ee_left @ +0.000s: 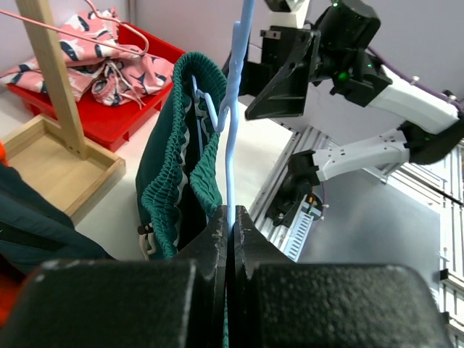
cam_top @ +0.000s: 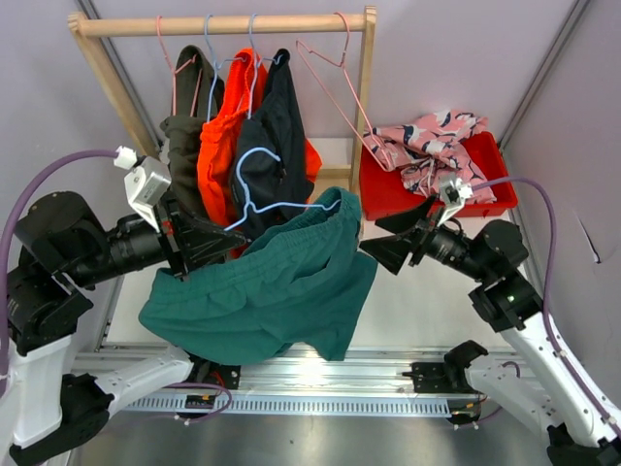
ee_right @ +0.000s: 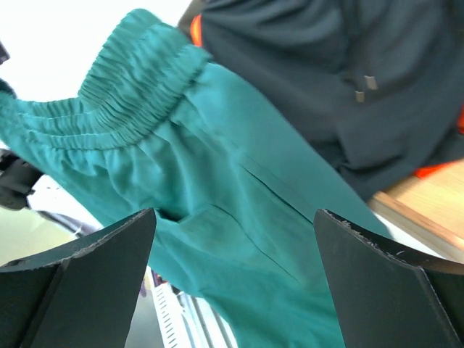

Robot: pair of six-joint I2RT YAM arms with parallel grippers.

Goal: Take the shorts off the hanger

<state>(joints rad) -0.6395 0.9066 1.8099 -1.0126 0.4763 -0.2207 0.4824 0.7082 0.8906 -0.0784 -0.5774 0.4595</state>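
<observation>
Left tool [ee_left: 230, 217] clamps the hanger [ee_left: 230, 145] carrying one pair of shorts [cam_top: 262, 291], which lies between it and the spread right tool [cam_top: 374, 254]. Behind both: rack [cam_top: 223, 24]; bin [cam_top: 388, 199] behind right tool.

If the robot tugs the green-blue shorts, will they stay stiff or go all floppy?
Probably floppy: the teal shorts sag and fold off the blue hanger. Likely light too, since that thin hanger carries them. The gathered waistband may stretch when pulled.
</observation>
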